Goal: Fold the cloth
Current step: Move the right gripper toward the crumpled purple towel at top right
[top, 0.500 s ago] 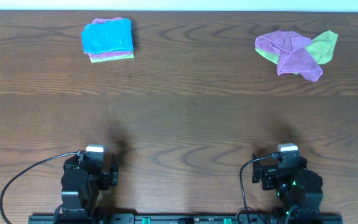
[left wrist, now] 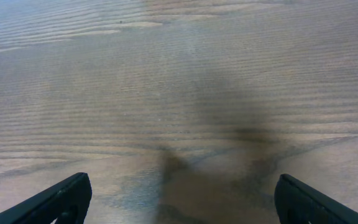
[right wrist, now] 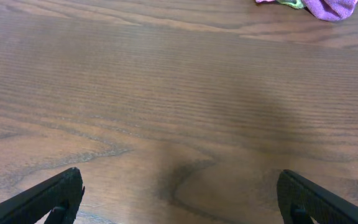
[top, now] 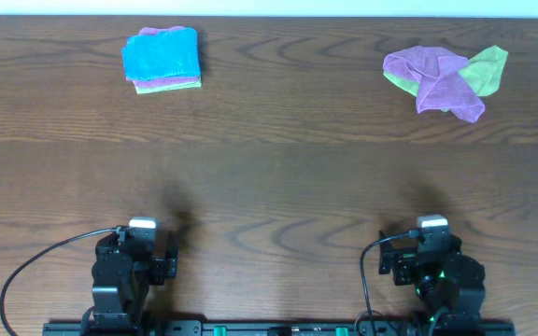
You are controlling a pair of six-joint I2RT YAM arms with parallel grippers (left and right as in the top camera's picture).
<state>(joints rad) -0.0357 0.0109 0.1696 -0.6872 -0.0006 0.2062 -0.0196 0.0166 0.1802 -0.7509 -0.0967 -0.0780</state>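
Found left gripper (left wrist: 182,202) low at 7 o'clock, claw spread wide, holding nothing. Found right gripper (right wrist: 179,196) at 5 o'clock, likewise wide and empty. Noted bare wood-grain table (top: 269,168) ahead of both. Located the cloth (top: 442,86) far off at 2 o'clock, crumpled, lying across and touching a green cloth (top: 488,67); glimpsed also at the top edge of the right wrist view. Logged 1 folded stack at 11 o'clock, blue cloth (top: 162,54) on top, well apart from the rest.

Risks, as judged:
- Pinching 2 layers at once and lifting the green cloth along with the purple, owing to the overlap.
- Grabbing a bunched fold instead of a corner, giving a lopsided fold.
- Reaching far from the near edge, with a likely weak grip at full stretch.

Searched for brands, labels, writing: found 0 readable.
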